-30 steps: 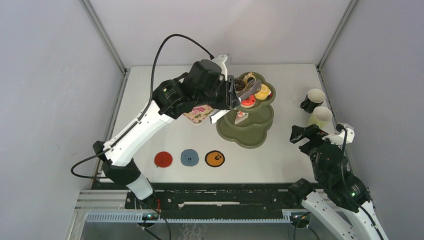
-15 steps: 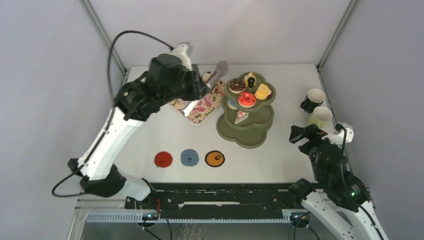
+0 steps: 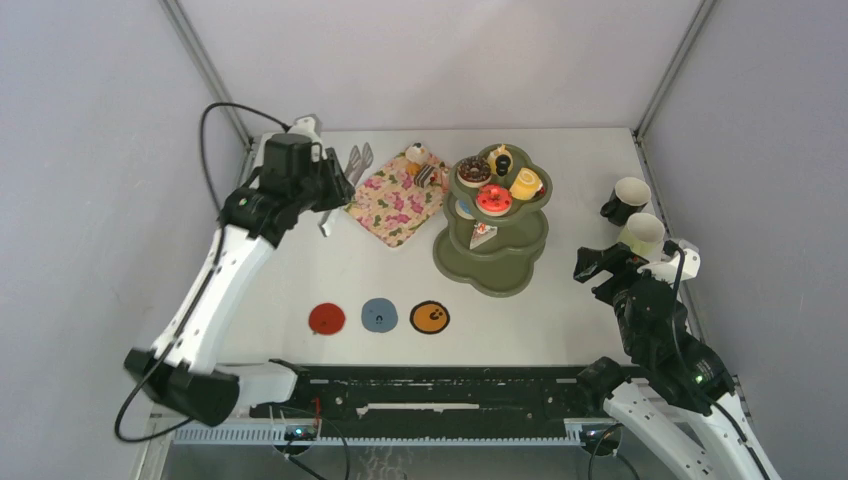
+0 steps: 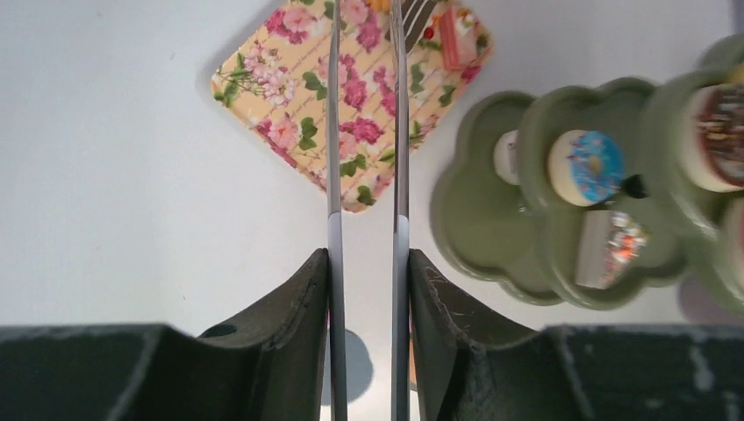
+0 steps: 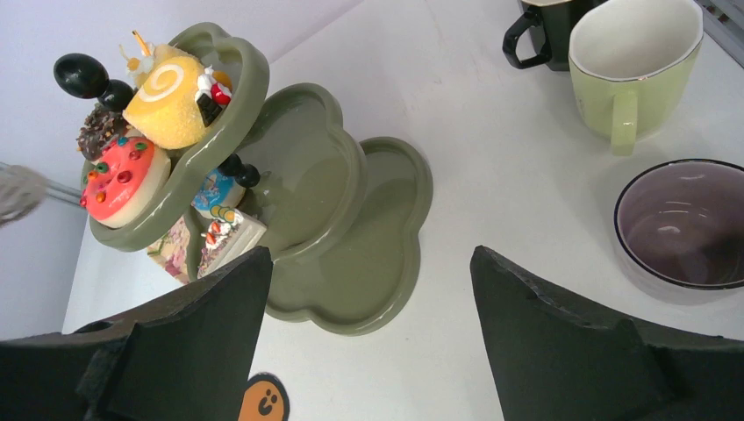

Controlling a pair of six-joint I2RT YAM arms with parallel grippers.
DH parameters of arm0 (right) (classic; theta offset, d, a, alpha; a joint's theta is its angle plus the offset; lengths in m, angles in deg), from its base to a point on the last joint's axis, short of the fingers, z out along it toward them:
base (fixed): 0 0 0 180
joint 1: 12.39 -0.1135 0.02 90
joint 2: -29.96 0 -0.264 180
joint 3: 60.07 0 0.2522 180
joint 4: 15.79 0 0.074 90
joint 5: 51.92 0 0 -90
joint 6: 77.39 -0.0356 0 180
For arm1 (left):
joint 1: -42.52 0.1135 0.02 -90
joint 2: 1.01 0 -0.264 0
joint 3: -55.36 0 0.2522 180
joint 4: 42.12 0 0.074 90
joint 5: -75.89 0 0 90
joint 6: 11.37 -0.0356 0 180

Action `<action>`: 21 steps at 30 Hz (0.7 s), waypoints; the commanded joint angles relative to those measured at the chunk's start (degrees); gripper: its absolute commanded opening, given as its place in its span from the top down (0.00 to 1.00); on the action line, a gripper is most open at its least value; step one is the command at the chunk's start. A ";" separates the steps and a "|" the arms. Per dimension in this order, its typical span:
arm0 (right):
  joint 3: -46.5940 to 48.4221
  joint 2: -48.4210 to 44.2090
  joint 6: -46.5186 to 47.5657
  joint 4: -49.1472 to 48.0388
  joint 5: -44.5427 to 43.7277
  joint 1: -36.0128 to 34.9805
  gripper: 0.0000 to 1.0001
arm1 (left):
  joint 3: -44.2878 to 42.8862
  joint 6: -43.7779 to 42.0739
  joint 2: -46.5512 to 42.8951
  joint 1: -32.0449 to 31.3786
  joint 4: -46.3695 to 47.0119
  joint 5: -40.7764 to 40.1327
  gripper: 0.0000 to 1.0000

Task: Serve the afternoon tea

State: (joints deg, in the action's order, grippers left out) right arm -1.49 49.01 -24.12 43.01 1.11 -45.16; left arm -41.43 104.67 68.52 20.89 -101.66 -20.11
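Observation:
The olive-green stand (image 3: 500, 270) holds a chocolate donut (image 3: 473, 170), a red donut (image 3: 493, 199) and a yellow roll cake (image 3: 525, 184) round its black knob (image 3: 502, 160). A blue donut (image 4: 586, 167) and a cake slice (image 4: 605, 250) sit on the middle tier. My left gripper (image 3: 335, 190) is shut on metal tongs (image 3: 357, 160), left of the floral tray (image 3: 390, 205); the tong blades (image 4: 333, 132) reach over the tray. A cupcake (image 3: 416, 155) and a cake slice (image 3: 428, 175) lie on the tray. My right gripper (image 3: 598, 268) is open and empty beside the mugs.
A black mug (image 3: 628, 198) and a green mug (image 3: 640, 233) stand at the right edge; a purple-lined mug (image 5: 680, 224) shows in the right wrist view. Red (image 3: 327, 319), blue (image 3: 379, 315) and orange (image 3: 430, 318) coasters lie in a row near the front.
My left arm has drawn the tongs away from the stand's top tier and swung left past the tray. The right arm has barely moved.

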 commanded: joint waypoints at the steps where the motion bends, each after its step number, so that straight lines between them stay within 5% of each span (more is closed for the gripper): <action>1: 0.32 0.63 0.09 -2.72 -0.40 -0.36 0.09 | 1.00 -9.12 9.62 2.31 11.38 8.74 0.60; 6: 1.81 0.99 0.37 -1.83 -1.58 -0.36 0.09 | -1.32 -11.84 21.01 2.42 15.01 16.82 0.59; 21: 2.74 0.47 -0.12 0.33 -3.26 -0.27 0.09 | -9.63 -20.00 38.20 2.30 13.91 16.22 0.53</action>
State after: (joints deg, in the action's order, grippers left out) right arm -0.77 49.43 -23.92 43.75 -1.10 -45.16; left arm -46.50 87.97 104.78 23.10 -89.66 -4.26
